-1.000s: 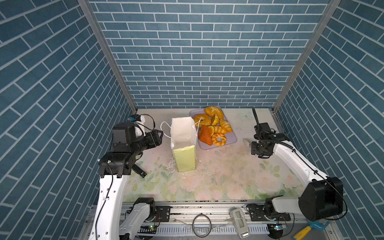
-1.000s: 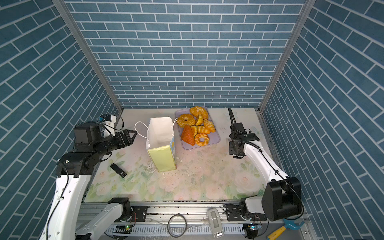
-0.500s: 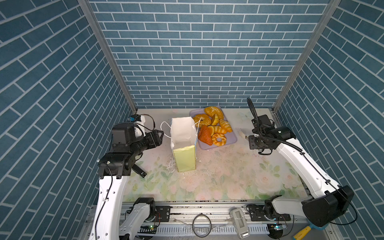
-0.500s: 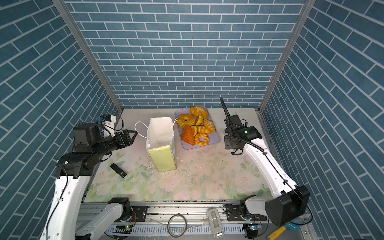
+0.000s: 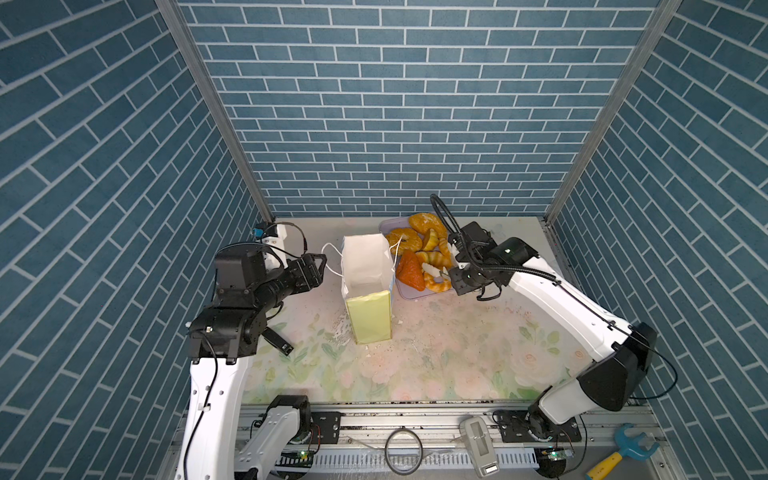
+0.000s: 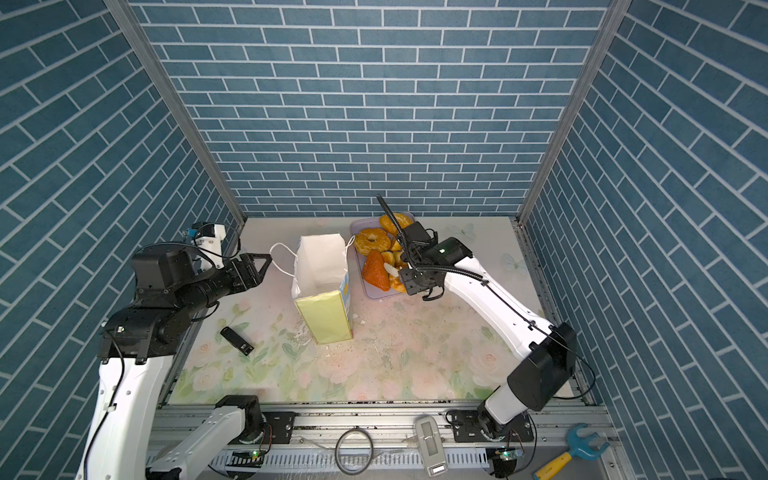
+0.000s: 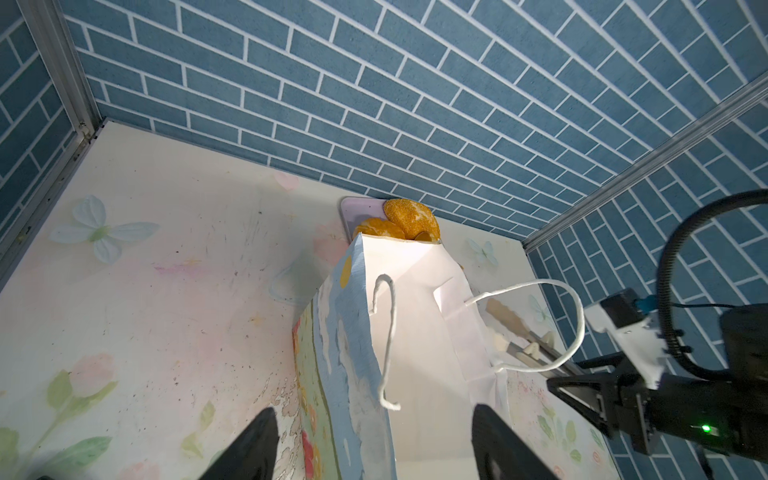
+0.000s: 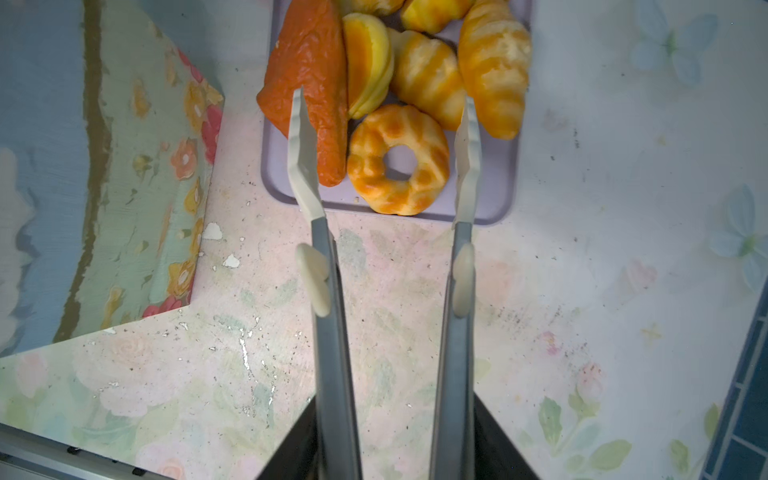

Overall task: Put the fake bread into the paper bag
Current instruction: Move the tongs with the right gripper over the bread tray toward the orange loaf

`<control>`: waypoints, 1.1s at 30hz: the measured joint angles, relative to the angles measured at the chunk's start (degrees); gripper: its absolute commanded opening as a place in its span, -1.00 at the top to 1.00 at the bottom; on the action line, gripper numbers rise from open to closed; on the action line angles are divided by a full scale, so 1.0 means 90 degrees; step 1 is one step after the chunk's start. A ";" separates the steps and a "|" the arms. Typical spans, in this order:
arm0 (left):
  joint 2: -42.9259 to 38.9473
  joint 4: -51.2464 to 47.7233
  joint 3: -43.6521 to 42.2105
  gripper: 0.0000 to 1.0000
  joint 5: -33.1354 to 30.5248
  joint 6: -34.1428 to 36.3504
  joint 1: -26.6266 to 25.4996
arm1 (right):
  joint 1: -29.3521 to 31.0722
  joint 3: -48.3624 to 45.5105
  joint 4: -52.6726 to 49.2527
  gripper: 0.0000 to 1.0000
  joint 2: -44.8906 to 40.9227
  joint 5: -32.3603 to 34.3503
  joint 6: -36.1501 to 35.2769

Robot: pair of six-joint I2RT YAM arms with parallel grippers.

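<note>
Fingers [image 8: 302, 166] on my right gripper [image 8: 382, 99] stand spread, one on each side of the ring bun [image 8: 398, 160] in my wrist view, gripping nothing. The gap between them only looks wider than the bun. One tip crosses in front of the reddish pastry [image 8: 311, 62] and the other in front of a croissant [image 8: 494, 62]; I cannot tell whether either touches.

Taking the back wall as 12 o'clock, the bread [image 5: 419, 249] all lies on the lavender tray [image 8: 494, 199], at about 1 o'clock from the paper bag [image 5: 368, 316] and close beside it. My right gripper reaches in from the tray's 4 o'clock side.

I see the bag standing upright with its mouth open. My left gripper [image 7: 374, 413] hovers at the bag's 9 o'clock, just beside a cord handle [image 7: 390, 332]. Its black fingers [image 7: 257, 440] are wide apart and hold nothing.
</note>
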 measured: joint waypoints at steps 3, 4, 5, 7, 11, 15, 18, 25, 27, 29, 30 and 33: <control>0.0046 0.0010 0.0087 -0.50 0.0051 -0.0070 -0.0010 | 0.0119 0.0121 0.0112 0.01 0.0325 -0.0053 -0.0134; 0.0063 0.0017 0.0102 -0.51 0.0056 -0.0090 -0.0019 | 0.0146 0.0206 0.0136 0.01 0.0435 -0.0063 -0.0148; 0.0078 0.0019 0.0104 -0.50 0.0058 -0.0104 -0.0029 | 0.0163 0.0287 0.0163 0.01 0.0537 -0.0068 -0.0160; 0.0121 0.0029 0.0104 -0.50 0.0075 -0.0121 -0.0044 | 0.0204 0.0471 0.0231 0.01 0.0755 -0.0063 -0.0231; 0.0192 0.0068 0.0104 -0.51 0.0102 -0.0189 -0.0053 | 0.0282 0.0765 0.0294 0.02 0.1117 -0.0032 -0.0318; 0.0277 0.0095 0.0109 -0.51 0.0136 -0.0209 -0.0066 | 0.0306 0.1056 0.0333 0.03 0.1445 -0.0019 -0.0420; 0.0384 0.0102 0.0112 -0.51 0.0148 -0.0209 -0.0080 | 0.0330 0.1299 0.0338 0.03 0.1707 -0.0022 -0.0459; 0.0658 0.0100 0.0238 -0.50 0.0039 -0.0117 -0.0250 | 0.0352 0.1537 0.0325 0.03 0.2132 0.0010 -0.0452; 0.0716 0.0092 0.0245 -0.50 -0.0024 -0.0044 -0.0301 | 0.0352 0.1644 0.0279 0.03 0.2251 0.0080 -0.0398; 0.0789 0.0083 0.0262 -0.49 -0.0095 0.0019 -0.0352 | 0.0352 0.1729 0.0255 0.03 0.2361 0.0146 -0.0291; 0.0831 0.0083 0.0270 -0.48 -0.0138 0.0051 -0.0384 | 0.0352 0.1751 0.0240 0.03 0.2404 0.0172 -0.0236; 0.0930 0.0083 0.0274 -0.45 -0.0255 0.0114 -0.0498 | 0.0364 0.1824 0.0175 0.07 0.2550 0.0197 -0.0083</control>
